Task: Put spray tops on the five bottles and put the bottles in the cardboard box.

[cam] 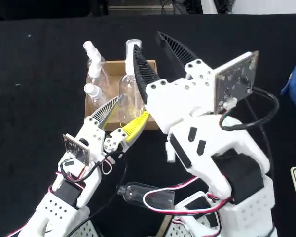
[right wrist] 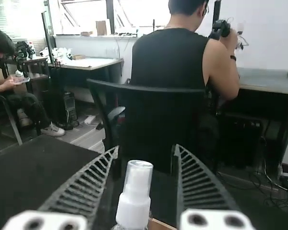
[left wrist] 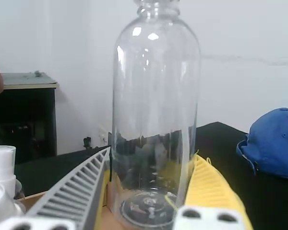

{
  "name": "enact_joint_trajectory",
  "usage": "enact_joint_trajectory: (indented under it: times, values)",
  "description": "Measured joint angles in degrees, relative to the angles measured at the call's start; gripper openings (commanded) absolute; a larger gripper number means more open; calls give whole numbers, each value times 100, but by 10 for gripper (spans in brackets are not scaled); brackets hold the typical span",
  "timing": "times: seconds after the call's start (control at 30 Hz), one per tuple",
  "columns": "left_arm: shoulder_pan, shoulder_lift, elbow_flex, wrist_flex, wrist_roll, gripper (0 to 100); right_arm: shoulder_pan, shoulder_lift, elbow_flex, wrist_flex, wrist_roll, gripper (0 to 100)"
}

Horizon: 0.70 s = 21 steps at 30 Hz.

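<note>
Spare clear bottle (cam: 145, 195) lies on its side by the arm bases; capping is in hand at the cardboard box (cam: 89, 106).
Left gripper (left wrist: 151, 153) is clamped low on the upright bottle (left wrist: 156, 105) standing in the box. Right gripper (right wrist: 146, 147) straddles its spray top (right wrist: 133, 191), jaws apart and not touching it. Best to hold the base firm, close squarely on the top, and seat it straight without tipping.

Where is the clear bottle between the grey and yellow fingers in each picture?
High view: clear bottle upright in the cardboard box.
Left wrist view: the bottle between that arm's fingers.
Right wrist view: apparently its spray top, between that arm's fingers.
Shared landmark: the box.
</note>
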Motion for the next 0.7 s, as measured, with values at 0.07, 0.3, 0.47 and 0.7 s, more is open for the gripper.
enact_joint_trajectory:
  times: [0.07, 0.3, 0.47, 0.7]
  values:
    - [0, 0, 0, 0, 0, 30, 0, 18, -35, 18, 0, 141]
    - [0, 0, 0, 0, 0, 30, 0, -176, -44, 44, -404, 141]
    - [0, 0, 0, 0, 0, 30, 0, -800, 97, 659, -1108, 145]
    - [0, 0, 0, 0, 0, 30, -422, -1327, 1152, 1257, -765, 222]
